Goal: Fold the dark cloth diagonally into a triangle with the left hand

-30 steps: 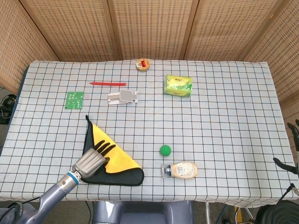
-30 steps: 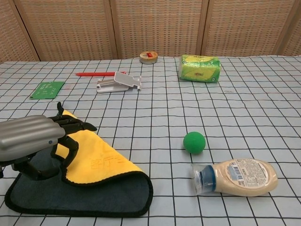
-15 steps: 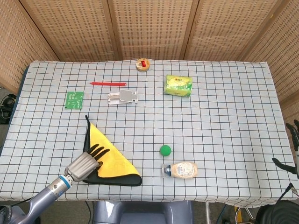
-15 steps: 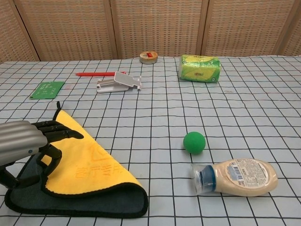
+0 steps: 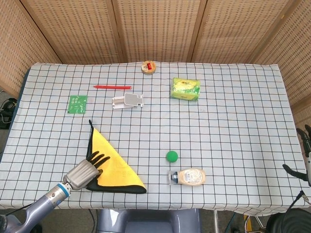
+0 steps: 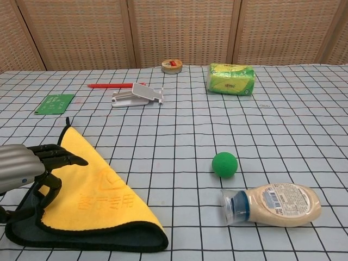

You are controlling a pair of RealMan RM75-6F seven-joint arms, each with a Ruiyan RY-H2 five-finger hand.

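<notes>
Metal-grey and black, your left hand (image 6: 30, 166) lies at the near-left corner of the table (image 5: 233, 121), fingers on the left edge of the dark cloth (image 6: 87, 187). They pinch that edge rather than merely rest on it. The cloth lies folded, its yellow lining up as a triangle, a dark border showing along the near and left edges.

If your hand is still gripping the hem as it lifts, it could drag the top layer and open the fold. The layers look slightly offset, so a sideways pull might skew them further.

The green ball (image 6: 224, 164) and the mayonnaise bottle (image 6: 272, 204) lie well right, out of harm's way. Your right hand (image 5: 303, 155) sits at the far right edge, its fingers unreadable.
</notes>
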